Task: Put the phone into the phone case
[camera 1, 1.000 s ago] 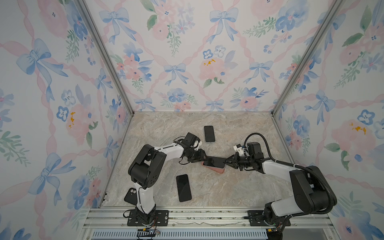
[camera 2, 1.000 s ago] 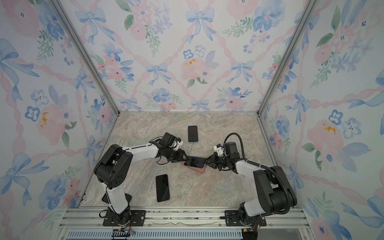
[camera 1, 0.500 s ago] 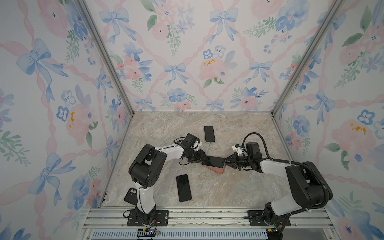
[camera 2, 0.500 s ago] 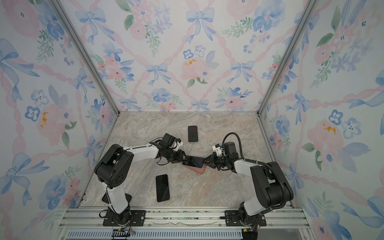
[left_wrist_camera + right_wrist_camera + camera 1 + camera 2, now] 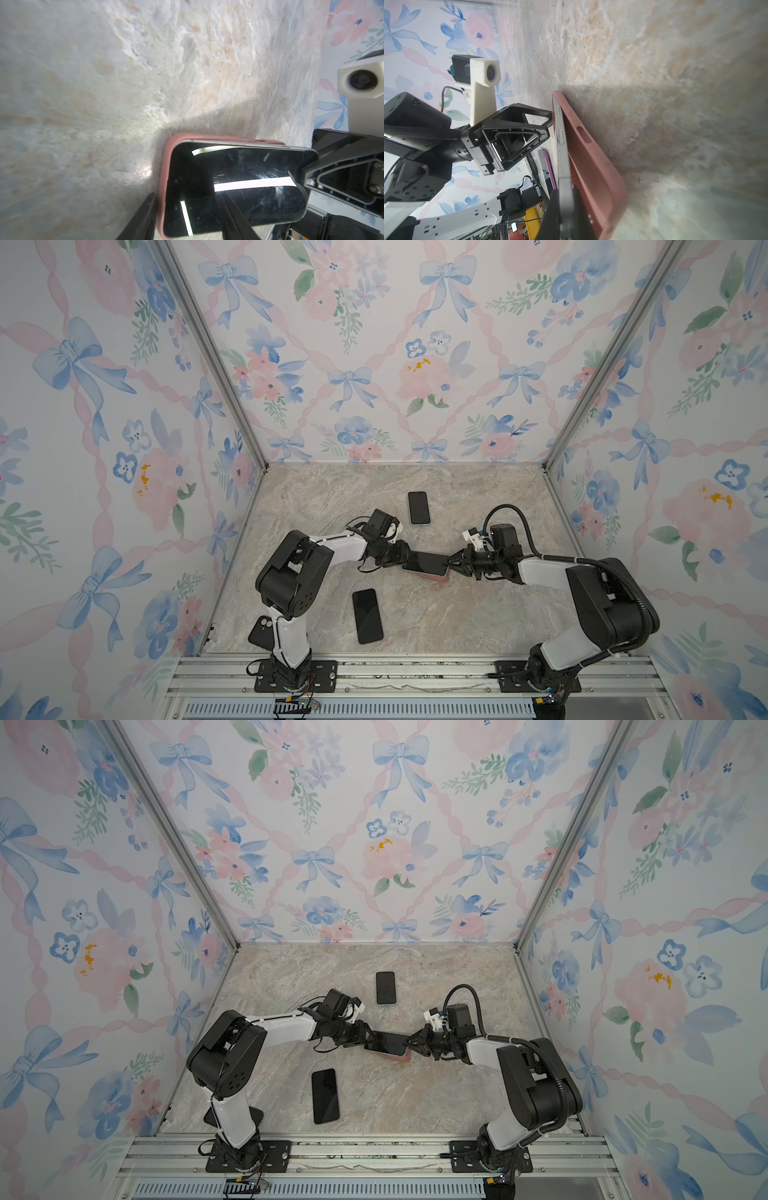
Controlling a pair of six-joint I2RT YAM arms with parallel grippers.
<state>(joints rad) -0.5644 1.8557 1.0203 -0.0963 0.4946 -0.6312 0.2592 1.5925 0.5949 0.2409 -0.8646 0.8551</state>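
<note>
The case [image 5: 436, 576] lay mostly hidden under the phone [image 5: 426, 563]; right tool [image 5: 451, 562] stayed clamped on the phone; left tool [image 5: 405, 561], half-open, straddled the phone's other end, little changed.

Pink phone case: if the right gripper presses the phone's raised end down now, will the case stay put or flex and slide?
The pink phone case probably flexes somewhat: its wall looks thin and rubbery. It may slide, since it lies loose on the smooth stone tabletop. The left gripper straddling the seated end should steady it. The phone looks rigid; the right gripper holds its lifted end.
</note>
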